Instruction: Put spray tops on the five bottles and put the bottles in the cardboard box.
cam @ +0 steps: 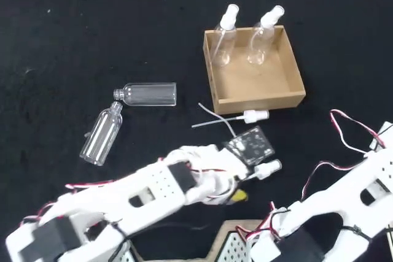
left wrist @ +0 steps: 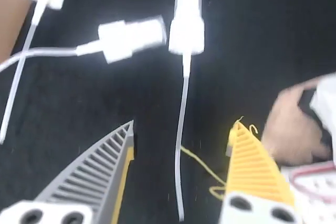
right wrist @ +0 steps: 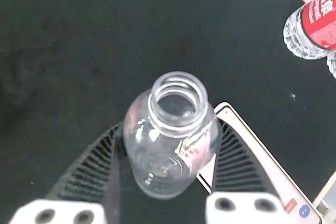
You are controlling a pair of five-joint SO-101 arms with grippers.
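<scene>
Two uncapped bottles (cam: 101, 134) lie at the left of your worktop (cam: 55, 47), necks close together. Your left pincer (left wrist: 184, 125) stands apart, with a spray top (left wrist: 186, 24) just ahead and its tube running between the fingers. A second spray top (cam: 255, 115) lies just before the cardboard box (cam: 258, 99), which holds two capped bottles (cam: 224, 38). Your right pincer (right wrist: 170, 127) is clamped on an open bottle (right wrist: 168, 153).

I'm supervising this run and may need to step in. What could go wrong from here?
The left gripper has its fingers open astride the thin tube of a spray top, not its head; closing there could bend the tube or let it slip. The right gripper holds the uncapped bottle by its round body, so it may twist or tilt when a top is pressed in.
</scene>
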